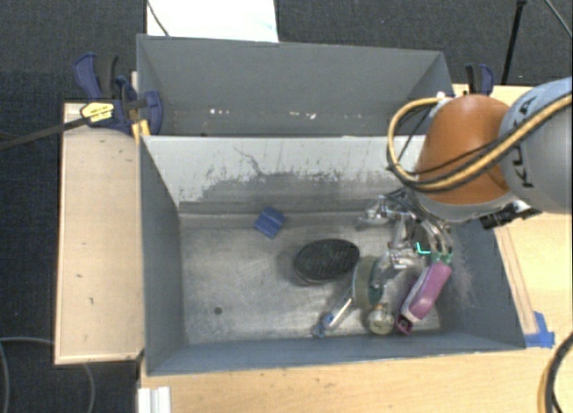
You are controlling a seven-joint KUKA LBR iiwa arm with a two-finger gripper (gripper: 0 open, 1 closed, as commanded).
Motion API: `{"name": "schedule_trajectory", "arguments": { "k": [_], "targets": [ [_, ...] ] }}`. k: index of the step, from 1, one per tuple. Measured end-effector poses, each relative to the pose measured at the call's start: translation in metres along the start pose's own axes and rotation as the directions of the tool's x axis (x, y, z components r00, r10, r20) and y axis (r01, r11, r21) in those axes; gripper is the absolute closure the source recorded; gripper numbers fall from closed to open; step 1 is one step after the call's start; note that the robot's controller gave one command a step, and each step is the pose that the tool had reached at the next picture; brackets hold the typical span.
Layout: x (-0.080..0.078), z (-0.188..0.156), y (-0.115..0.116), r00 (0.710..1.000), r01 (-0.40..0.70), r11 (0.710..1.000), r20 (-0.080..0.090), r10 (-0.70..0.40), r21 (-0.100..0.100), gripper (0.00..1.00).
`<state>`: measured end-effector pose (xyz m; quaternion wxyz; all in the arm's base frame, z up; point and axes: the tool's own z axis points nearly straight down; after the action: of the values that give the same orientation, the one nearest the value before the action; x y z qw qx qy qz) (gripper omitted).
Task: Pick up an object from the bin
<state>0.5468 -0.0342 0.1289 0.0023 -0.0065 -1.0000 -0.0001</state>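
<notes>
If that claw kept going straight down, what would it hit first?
Probably what lies right under the gripper: the pink tube or the dark green piece beside it. Depth is unclear, so I cannot tell which.

Grey arm (548,124) with black lettering; round orange wrist cover (461,147), looped by yellow and black cables (392,144); silvery gripper (398,261), small green light (418,248).
</notes>
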Motion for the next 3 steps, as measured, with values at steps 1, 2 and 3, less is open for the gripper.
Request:
{"name": "schedule_trajectory", "arguments": {
  "k": [1, 2, 3],
  "targets": [
    [-0.034, 0.036, 0.034, 0.996, -0.091, 0.996, 0.025, 0.091, -0.007, 0.0],
    [-0.004, 0.053, 0.111, 0.993, -0.116, 0.993, 0.036, 0.116, -0.011, 0.0],
    [-0.003, 0.053, 0.106, 0.992, -0.121, 0.993, 0.027, 0.121, -0.007, 1.0]
  ]
}}
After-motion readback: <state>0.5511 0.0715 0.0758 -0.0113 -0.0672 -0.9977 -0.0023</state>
